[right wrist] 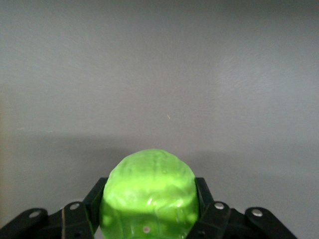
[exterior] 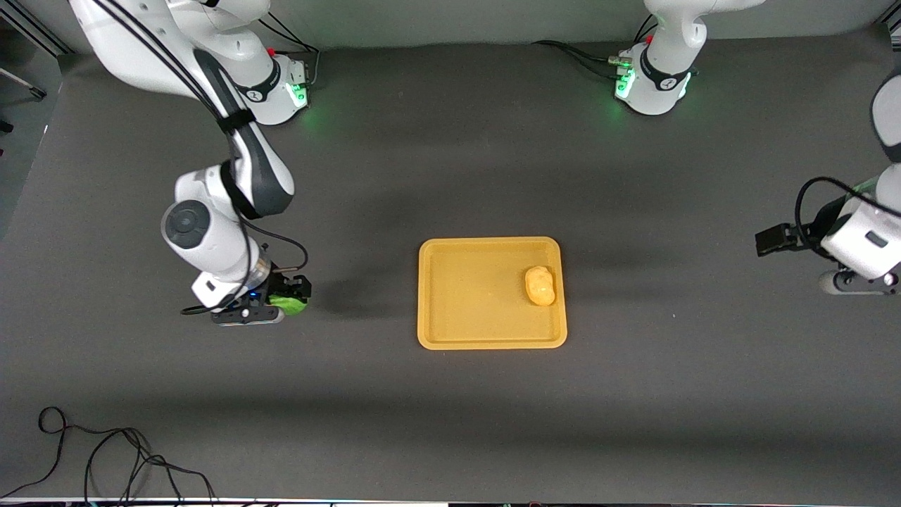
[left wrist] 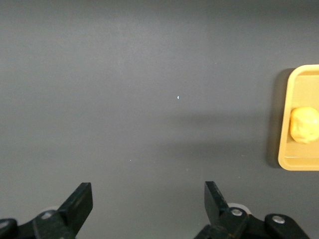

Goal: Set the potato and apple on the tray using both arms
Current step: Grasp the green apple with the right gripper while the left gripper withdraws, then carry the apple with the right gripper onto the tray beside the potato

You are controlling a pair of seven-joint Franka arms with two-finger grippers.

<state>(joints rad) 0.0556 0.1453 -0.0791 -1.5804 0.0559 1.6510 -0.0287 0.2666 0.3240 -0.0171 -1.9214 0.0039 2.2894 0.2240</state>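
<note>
Right wrist view shows the right gripper [right wrist: 149, 209] clamped on the apple [right wrist: 148, 191], one black finger pressed against each side of the green ball. From the front camera this gripper [exterior: 281, 299] hangs well above the table toward the right arm's end, well apart from the tray [exterior: 436, 282], with bare dark table between them. The potato [exterior: 540, 285] lies inside the tray, close to the rim on the left arm's side. The left gripper [left wrist: 148, 204] hangs with its fingers spread wide and nothing between them, over bare table toward the left arm's end; the tray edge and potato [left wrist: 304, 124] show off to one side of it.
</note>
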